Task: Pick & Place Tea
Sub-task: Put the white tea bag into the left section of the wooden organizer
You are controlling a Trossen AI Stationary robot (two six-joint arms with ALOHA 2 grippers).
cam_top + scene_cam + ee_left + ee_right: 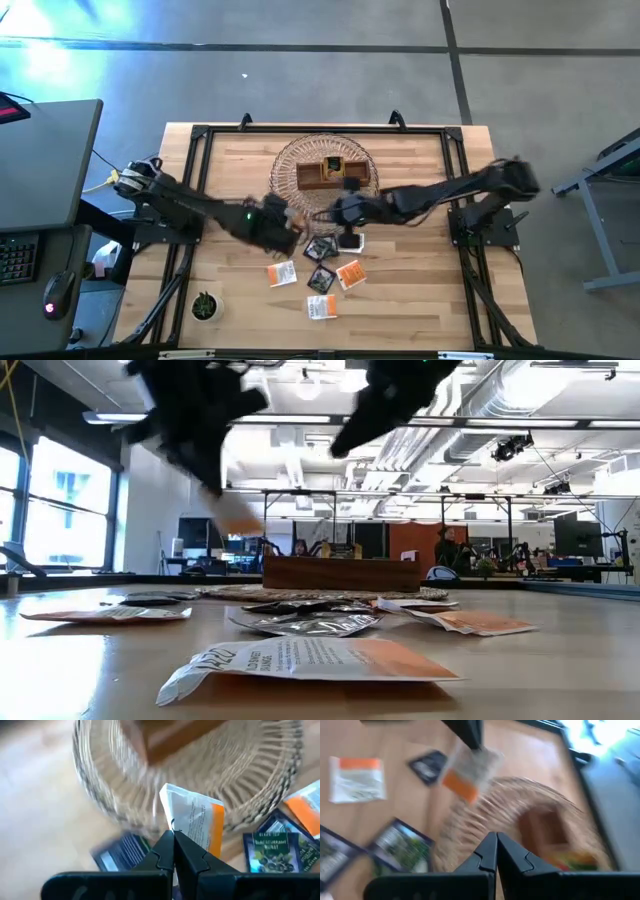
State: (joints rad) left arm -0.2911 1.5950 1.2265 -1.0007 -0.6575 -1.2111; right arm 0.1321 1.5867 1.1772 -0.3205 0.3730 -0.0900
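Arms both reach in over the middle of the pale wooden slatted counter (420, 290), one from each side. Left gripper (174, 836) hangs above the counter at the near-left edge of the round woven wicker basket (325, 168), jaws pressed together on a white-and-orange paper tea sachet (196, 820), which stands upright clear of the surface. Right gripper (495, 839) is just right of it, over the near rim of the basket, jaws pressed together with nothing between them.

Basket lies far centre on the counter and holds a brown wooden compartment box (333, 172). Loose sachets (322, 262) lie flat on the counter near of the basket: orange-and-white ones and dark ones. Small dark green potted plant (205, 305) stands at the near-left corner, well apart from the sachets. Black metal frame rails (196, 150) run along the counter's edges. Grey floor surrounds the counter; a dark desk with a keyboard and mouse (55, 295) stands to the left. Low view shows an open workroom behind with ceiling ducts and strip lights.

Print on a dark sachet (272, 851) in the left wrist view is too blurred to read with certainty.
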